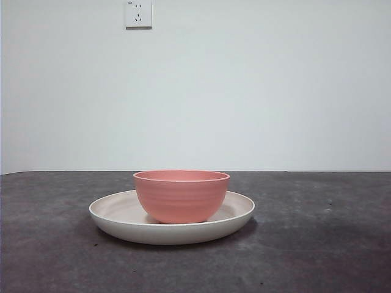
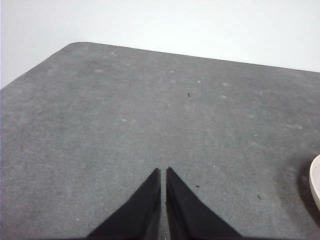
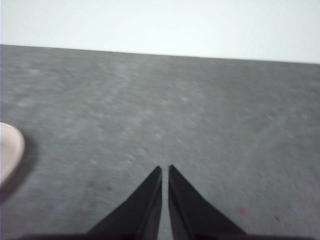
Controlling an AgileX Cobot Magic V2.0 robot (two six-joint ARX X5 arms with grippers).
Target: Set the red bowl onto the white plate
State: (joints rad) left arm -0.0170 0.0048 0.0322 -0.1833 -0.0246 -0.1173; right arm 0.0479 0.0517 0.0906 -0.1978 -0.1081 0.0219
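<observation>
Two grippers: left gripper (image 2: pixel 163 172) and right gripper (image 3: pixel 165 170) are seen pressed together over bare table (image 1: pixel 317 244).
Red bowl (image 1: pixel 181 195): seated upright on white plate (image 1: pixel 116 213), lower centre.
Writing: none readable on wall socket (image 1: pixel 138 13), upper left.

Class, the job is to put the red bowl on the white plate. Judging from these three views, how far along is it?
Done: the red bowl stands upright inside the white plate. In hand: nothing; the left gripper and right gripper both hang over bare table with jaws shut and empty, only the plate's edge showing in each wrist view. Left: nothing visible; the task looks complete.
</observation>
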